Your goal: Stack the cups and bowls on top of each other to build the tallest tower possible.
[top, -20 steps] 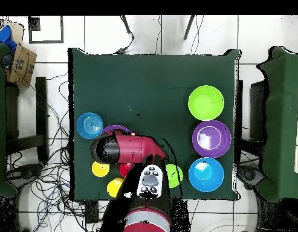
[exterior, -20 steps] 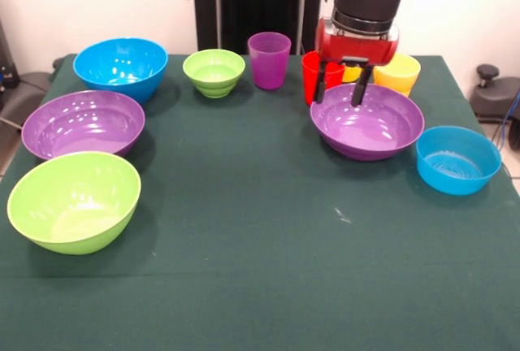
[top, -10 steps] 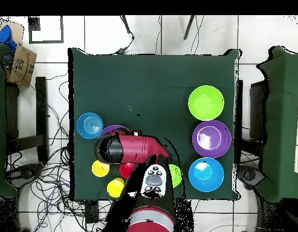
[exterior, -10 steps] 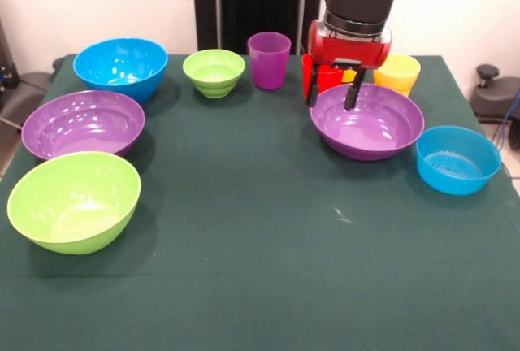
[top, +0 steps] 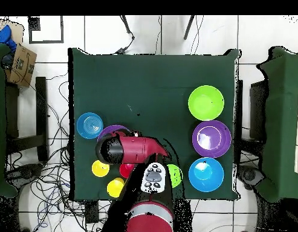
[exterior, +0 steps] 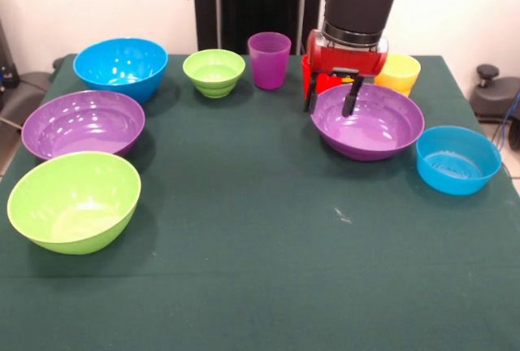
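My gripper (exterior: 330, 97) hangs open over the far left rim of a large purple bowl (exterior: 370, 127), with nothing between its fingers. The red cup (exterior: 328, 83) stands right behind the fingers and is partly hidden by them. To its left are a purple cup (exterior: 269, 59) and a small green bowl (exterior: 214, 71). A yellow cup (exterior: 399, 73) stands behind the bowl and a small blue bowl (exterior: 457, 159) to its right. In the overhead view the arm (top: 130, 148) covers the gripper and most of that purple bowl (top: 115, 129). Two yellow cups (top: 100, 168) (top: 115, 187) stand apart there.
Three large bowls line the left side of the front view: blue (exterior: 120, 67), purple (exterior: 83, 123) and lime green (exterior: 73, 201). Nothing is stacked on anything. The green table (exterior: 260, 253) is bare in the middle and front.
The gripper has drifted slightly left in the front view, closer to the red cup, and stays open. No cup or bowl has moved.
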### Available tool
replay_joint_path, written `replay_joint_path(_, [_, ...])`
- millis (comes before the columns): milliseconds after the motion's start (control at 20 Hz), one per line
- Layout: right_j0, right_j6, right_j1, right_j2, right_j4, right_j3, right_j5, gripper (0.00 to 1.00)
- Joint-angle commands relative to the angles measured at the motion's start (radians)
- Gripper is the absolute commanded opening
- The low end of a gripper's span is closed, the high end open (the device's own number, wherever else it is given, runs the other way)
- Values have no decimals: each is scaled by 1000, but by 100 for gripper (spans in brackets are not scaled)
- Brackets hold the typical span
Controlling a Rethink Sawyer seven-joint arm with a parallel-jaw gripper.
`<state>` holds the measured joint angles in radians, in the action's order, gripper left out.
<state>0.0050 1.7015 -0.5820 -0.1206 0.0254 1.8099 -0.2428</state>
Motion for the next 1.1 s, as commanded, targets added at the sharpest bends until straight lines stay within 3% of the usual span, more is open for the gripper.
replay_joint_path(50, [1, 89, 34, 80, 65, 29, 45, 100])
replay_joint_path(500, [23, 87, -3, 67, 41, 7, -32, 100])
replay_joint_path(1100, [27, 103, 22, 64, 55, 32, 37, 100])
